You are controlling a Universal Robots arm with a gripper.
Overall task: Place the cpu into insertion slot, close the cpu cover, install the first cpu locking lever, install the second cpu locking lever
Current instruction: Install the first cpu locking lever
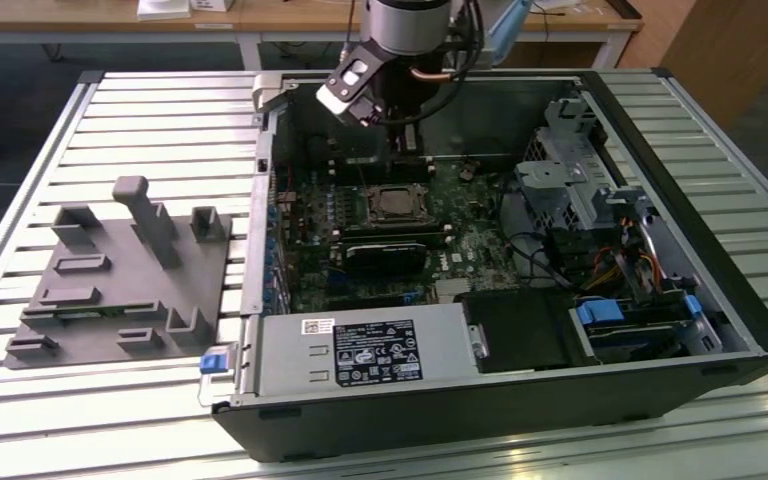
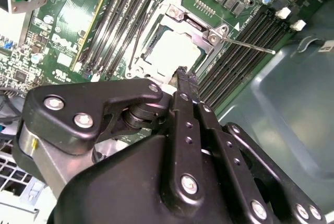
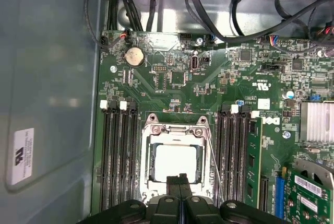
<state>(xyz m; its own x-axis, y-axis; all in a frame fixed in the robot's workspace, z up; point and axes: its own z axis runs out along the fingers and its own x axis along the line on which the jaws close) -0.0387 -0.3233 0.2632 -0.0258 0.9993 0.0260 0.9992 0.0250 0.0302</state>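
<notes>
The insertion slot holds the cpu under the cpu cover; the gripper hovers, jaws together. The exterior view shows a grey rack.

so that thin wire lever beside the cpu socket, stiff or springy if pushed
The locking lever looks like a long, thin bare wire, so it is probably springy rather than rigid. Its smooth round metal may well slip sideways under a push.

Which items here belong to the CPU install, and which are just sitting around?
Job in hand:
- cpu, framed by the cover
- cpu cover, lying flat over it
- locking lever
- gripper, shut, over the cover's edge

Lying about:
- grey fixture block on the table
- power supply
- coin cell
- memory slots
</notes>
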